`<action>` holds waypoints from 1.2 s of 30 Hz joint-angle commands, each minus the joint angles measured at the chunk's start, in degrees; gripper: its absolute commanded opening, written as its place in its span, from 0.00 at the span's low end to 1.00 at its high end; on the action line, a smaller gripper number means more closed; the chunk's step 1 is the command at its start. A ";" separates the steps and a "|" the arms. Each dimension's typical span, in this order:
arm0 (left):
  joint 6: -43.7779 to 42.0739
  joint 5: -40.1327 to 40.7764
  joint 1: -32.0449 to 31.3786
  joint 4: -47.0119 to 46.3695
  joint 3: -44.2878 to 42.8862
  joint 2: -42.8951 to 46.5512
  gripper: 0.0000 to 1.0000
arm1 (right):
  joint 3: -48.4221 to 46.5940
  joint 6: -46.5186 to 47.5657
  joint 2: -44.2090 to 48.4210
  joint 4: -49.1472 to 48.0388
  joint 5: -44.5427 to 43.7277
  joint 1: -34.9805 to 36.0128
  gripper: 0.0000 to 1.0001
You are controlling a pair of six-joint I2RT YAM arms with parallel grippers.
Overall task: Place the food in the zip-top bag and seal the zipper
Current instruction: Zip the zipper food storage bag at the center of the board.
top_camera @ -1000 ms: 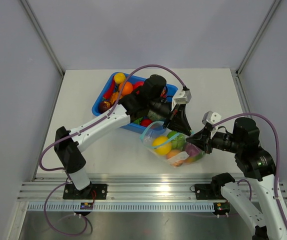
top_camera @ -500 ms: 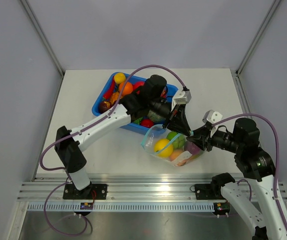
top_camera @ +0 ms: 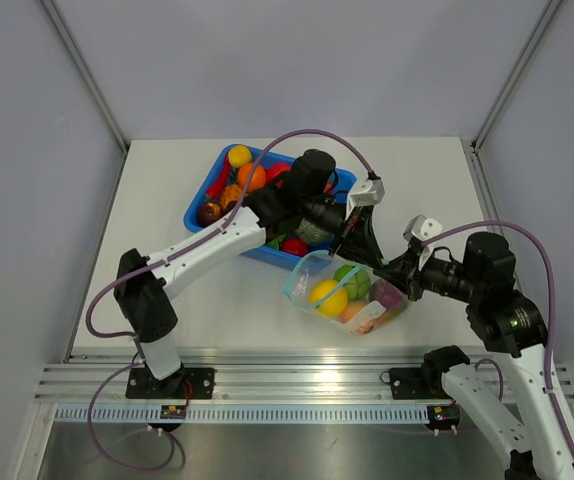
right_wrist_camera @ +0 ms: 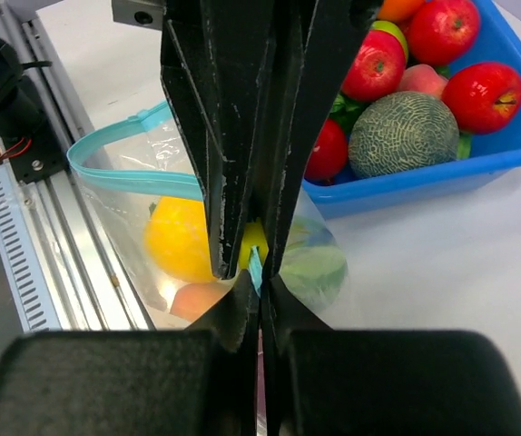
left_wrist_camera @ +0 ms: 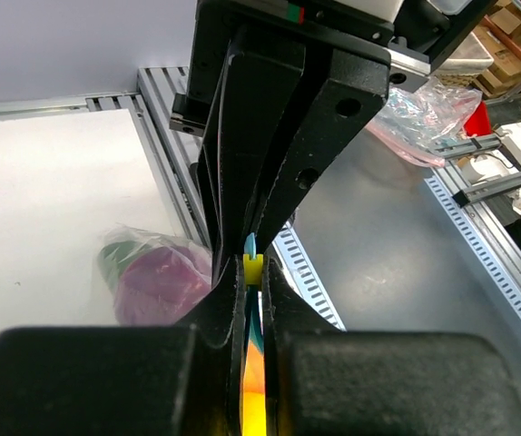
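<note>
Overhead, the zip-top bag [top_camera: 342, 292] lies on the white table [top_camera: 167, 250] close to its near edge and right of the middle, just in front of the blue bin [top_camera: 193, 210]. The bag's mouth is turned toward the bin and gapes open on its left side. Food shows through the clear plastic: a yellow fruit [top_camera: 327, 293], a green piece [top_camera: 347, 275] and a purple piece [top_camera: 385, 297]. More food fills the bin, which sits toward the far edge.

The left gripper [top_camera: 360, 250] reaches across the bin and meets the bag's far edge. The right gripper [top_camera: 397, 273] meets the bag at its right end. The two grippers are close together.

From the left wrist, its black fingers [left_wrist_camera: 333, 118] are pressed nearly together, with a sliver of the pale blue-green zipper [left_wrist_camera: 250, 243] pinched between them. The purple piece sits in the crinkled plastic to the left of the fingers.

From the right wrist, its fingers [right_wrist_camera: 206, 136] are also drawn nearly together, nipping a small bit of the blue-green strip at their tips. The rest of the zipper curves away in an open loop toward the near edge. The yellow fruit lies under the fingers. Beyond them, a netted melon [right_wrist_camera: 401, 132] and red apples [right_wrist_camera: 483, 95] rest in the bin.
</note>
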State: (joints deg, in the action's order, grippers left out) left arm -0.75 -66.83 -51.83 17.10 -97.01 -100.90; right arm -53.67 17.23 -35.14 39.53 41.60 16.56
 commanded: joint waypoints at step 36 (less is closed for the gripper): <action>-0.39 0.12 5.87 0.04 3.05 -5.36 0.00 | -8.64 -4.93 3.84 -2.17 -28.24 -0.03 0.00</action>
State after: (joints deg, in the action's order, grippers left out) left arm -0.95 -66.30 -47.57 14.17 -95.83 -106.69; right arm -57.78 11.79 -32.99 43.09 18.31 16.86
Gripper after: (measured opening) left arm 0.043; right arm 0.010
